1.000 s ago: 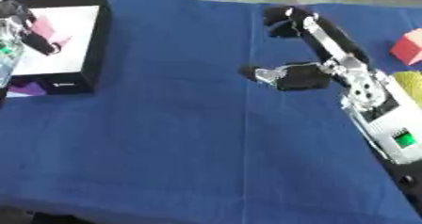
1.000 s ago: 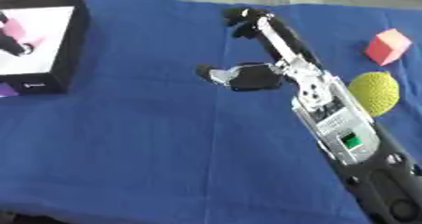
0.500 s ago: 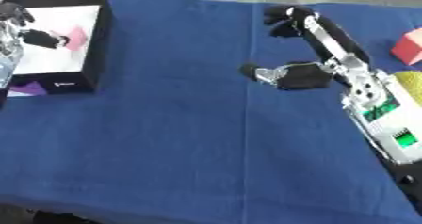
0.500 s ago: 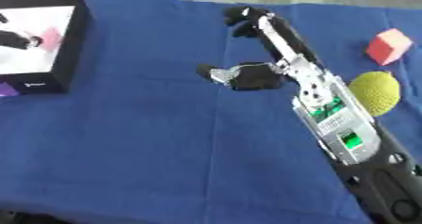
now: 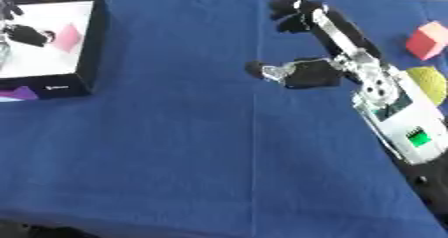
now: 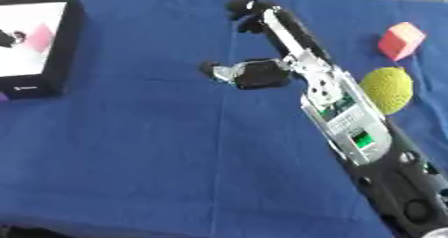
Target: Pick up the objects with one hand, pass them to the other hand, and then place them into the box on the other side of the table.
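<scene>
A black box [image 5: 94, 42] with a white floor stands at the table's far left. A pink piece [image 5: 68, 36] lies inside it. My left hand [image 5: 26, 34] shows only at the left edge over the box, its dark fingers just left of the pink piece and not closed round it. My right hand [image 5: 317, 73] reaches across the middle of the blue cloth, fingers bent over to the left near the far edge, thumb out to the left, holding nothing. To its right lie a pink cube [image 6: 401, 40] and a yellow-green ball [image 6: 388, 88].
A blue cloth [image 5: 175, 147] covers the whole table. A small purple shape [image 5: 19, 94] shows at the box's near left corner. My right forearm [image 6: 350, 127] runs down the right side toward the lower corner.
The pink piece has gone from my left hand's fingers to the box floor, and that hand has hardly moved. My right hand has stayed where it was.
</scene>
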`<move>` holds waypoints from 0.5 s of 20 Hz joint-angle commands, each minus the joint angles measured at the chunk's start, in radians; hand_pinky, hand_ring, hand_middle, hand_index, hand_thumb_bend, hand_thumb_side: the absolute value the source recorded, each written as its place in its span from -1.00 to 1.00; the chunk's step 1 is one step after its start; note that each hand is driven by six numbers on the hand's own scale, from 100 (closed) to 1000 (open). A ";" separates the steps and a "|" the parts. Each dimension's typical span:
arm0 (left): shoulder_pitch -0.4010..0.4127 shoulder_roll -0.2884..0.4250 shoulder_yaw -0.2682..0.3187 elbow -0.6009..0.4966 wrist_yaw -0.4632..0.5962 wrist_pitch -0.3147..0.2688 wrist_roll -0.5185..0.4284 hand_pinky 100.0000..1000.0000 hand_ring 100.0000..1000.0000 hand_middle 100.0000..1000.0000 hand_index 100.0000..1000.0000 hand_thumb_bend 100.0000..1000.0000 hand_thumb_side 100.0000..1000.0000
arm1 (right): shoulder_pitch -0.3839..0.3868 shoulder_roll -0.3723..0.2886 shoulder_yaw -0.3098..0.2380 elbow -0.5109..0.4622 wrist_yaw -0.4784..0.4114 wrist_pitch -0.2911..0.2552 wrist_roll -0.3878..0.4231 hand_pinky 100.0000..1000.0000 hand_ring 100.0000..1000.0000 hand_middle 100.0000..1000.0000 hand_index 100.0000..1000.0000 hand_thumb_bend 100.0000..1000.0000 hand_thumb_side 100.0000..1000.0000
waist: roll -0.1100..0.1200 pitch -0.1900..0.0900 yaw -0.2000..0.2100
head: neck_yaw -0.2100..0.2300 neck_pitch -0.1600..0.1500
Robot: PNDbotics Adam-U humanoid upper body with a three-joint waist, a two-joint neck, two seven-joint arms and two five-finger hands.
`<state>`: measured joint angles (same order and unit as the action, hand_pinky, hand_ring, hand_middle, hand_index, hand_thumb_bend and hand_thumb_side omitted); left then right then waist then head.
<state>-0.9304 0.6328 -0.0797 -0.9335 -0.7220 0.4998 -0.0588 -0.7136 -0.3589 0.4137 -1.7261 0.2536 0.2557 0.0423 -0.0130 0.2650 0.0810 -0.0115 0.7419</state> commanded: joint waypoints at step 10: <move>0.055 0.068 -0.028 -0.223 0.392 -0.146 0.284 0.58 0.33 0.19 0.38 -0.75 -0.34 | -0.032 -0.069 -0.058 -0.008 0.003 0.027 -0.037 0.64 0.48 0.47 0.70 -0.01 -0.49 | 0.004 -0.041 -0.006 | -0.101 0.013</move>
<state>-0.8626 0.6555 -0.1052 -1.1235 -0.3548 0.3615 0.2061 -0.7241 -0.3995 0.3738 -1.7252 0.2540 0.2788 0.0134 -0.0130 0.2536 0.0751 -0.1044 0.7550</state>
